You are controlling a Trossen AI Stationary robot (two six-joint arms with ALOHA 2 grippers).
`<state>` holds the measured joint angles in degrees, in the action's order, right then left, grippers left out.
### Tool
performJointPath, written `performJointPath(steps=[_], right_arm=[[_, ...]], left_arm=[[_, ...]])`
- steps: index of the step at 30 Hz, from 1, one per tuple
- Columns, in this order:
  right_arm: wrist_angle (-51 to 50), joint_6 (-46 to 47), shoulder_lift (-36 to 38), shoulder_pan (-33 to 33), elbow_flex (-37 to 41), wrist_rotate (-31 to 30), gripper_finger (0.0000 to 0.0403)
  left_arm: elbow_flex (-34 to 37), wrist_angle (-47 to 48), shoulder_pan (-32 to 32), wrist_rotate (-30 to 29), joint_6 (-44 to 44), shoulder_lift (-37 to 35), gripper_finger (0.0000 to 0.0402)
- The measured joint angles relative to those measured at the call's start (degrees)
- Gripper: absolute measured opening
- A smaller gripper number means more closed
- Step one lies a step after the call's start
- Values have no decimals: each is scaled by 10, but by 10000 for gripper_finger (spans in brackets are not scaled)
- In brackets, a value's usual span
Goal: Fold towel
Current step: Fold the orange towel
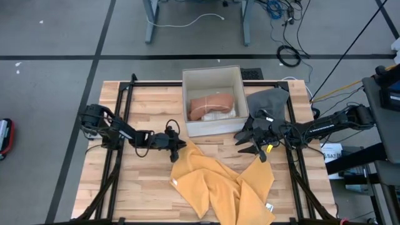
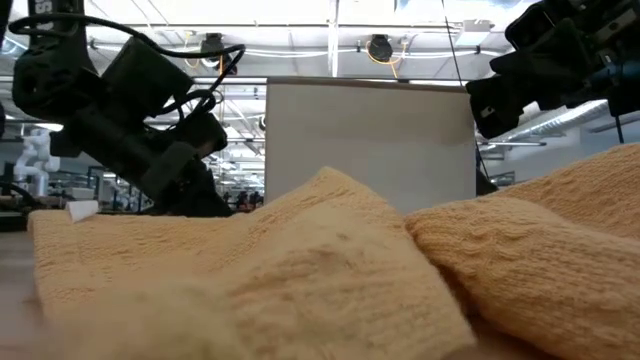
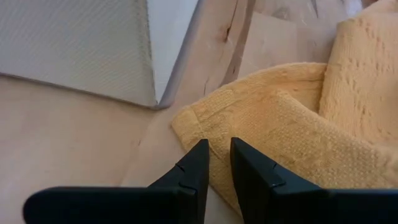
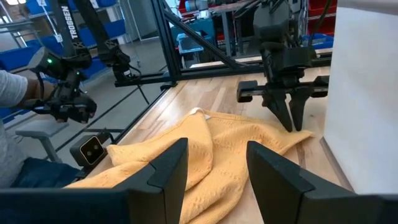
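High view: yellow towel [image 1: 219,184] rumpled, unfolded, w/ overlapping creases

my two arms are dark, near black, jointed in chunky segments with black cables looped along them. the left gripper [image 3: 214,163] ends in two matte black fingers, tapered to wedge tips, each with a small notch — the right gripper [image 4: 214,163] has broader, flat-faced black fingers, with a yellow tag [image 1: 269,149] at its wrist.

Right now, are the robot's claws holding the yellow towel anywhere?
No. The left gripper hovers at the yellow towel's corner, fingers slightly apart with nothing between them. The right gripper is open above the towel.
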<state>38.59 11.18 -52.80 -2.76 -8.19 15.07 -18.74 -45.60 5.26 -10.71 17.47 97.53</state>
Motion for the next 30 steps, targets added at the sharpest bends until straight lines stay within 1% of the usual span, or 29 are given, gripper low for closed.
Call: performJointPath(steps=[10, 14, 15, 18, 23, 27, 30], right_arm=[[-8, 0, 0, 0, 0, 0, 153], [-7, -6, 0, 0, 0, 0, 153], [-7, -8, 0, 0, 0, 0, 153], [-7, -16, 0, 0, 0, 0, 153], [-7, -28, 0, 0, 0, -3, 153], [-7, -26, 0, 0, 0, -3, 153], [-7, -24, 0, 0, 0, -3, 153]], left_arm=[[1, 21, 0, -20, -13, -47, 74], [1, 102, -6, -40, 23, -56, 74], [1, 110, -11, -28, 32, -57, 74], [0, 110, -22, 33, 51, -58, 84], [1, 93, -34, 84, 76, -57, 117], [1, 96, -52, 105, 77, -57, 136], [1, 100, -75, 112, 76, -62, 139]])
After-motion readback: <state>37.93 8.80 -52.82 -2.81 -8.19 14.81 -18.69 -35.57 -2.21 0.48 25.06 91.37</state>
